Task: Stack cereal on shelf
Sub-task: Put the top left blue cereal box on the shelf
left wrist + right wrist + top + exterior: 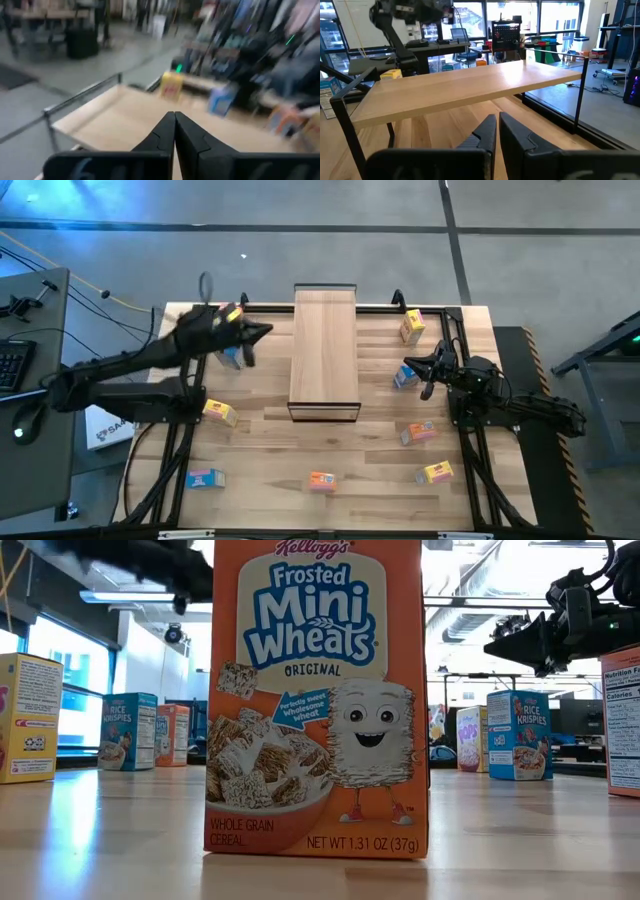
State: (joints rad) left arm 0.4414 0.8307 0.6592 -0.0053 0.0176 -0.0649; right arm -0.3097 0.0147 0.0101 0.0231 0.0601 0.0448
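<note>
The shelf (325, 350), light wood with a dark frame, stands on the table's far middle. Small cereal boxes stand scattered around it: a blue one (233, 357) below my left arm, a yellow one (220, 412), a blue one (404, 377) beside my right gripper, a yellow one (412, 327), and an orange one (315, 700) at the near edge. My left gripper (262, 330) is shut and holds nothing, raised just left of the shelf's far end (125, 120). My right gripper (408, 365) is shut with nothing in it, level, right of the shelf (470, 90).
More boxes stand along the near side: blue (205, 478), orange (321, 481), yellow (437, 473), orange (418, 433). Another box (230, 313) shows at the far left by my left arm. A dark rail frames the table (470, 310). Bare wood lies in front of the shelf.
</note>
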